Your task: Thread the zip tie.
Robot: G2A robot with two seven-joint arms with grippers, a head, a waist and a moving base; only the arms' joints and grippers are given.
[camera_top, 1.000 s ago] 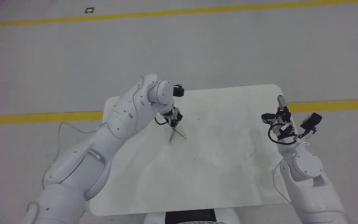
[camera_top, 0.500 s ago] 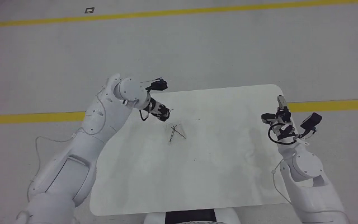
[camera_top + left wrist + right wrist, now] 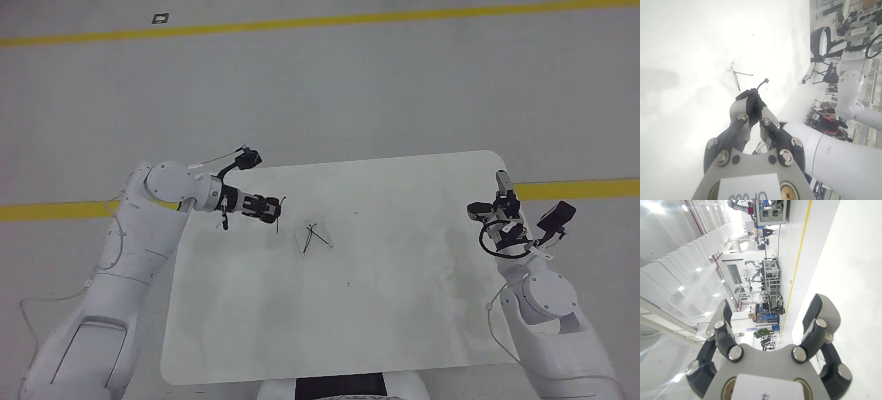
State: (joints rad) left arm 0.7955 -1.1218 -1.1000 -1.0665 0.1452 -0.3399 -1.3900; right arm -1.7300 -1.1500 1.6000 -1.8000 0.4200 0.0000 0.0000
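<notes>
In the top view the left gripper [image 3: 270, 208] sits left of centre in the frame, over the white table [image 3: 420, 310] near its upper left corner. Its fingers [image 3: 738, 108] are pressed fully together, the black pads meeting with no gap, and they pinch a thin black zip tie [image 3: 762, 84]. In the left wrist view a short curved length of the tie sticks out past the fingertips, ending in a small square head that hangs free above the tabletop. The rest of the strap is out of sight in that view.

A small cluster of crossed ties [image 3: 315, 238] lies flat on the table just right of the left gripper and slightly lower in the frame, apart from the fingertips. In the left wrist view they [image 3: 737, 76] show to the left of the held tie's head.

The right gripper [image 3: 502, 183] is at the right edge of the top view, beside the table's right rim, pointing toward the top of the frame. Its fingers [image 3: 811, 311] are spread wide, with nothing between them and touching nothing.
</notes>
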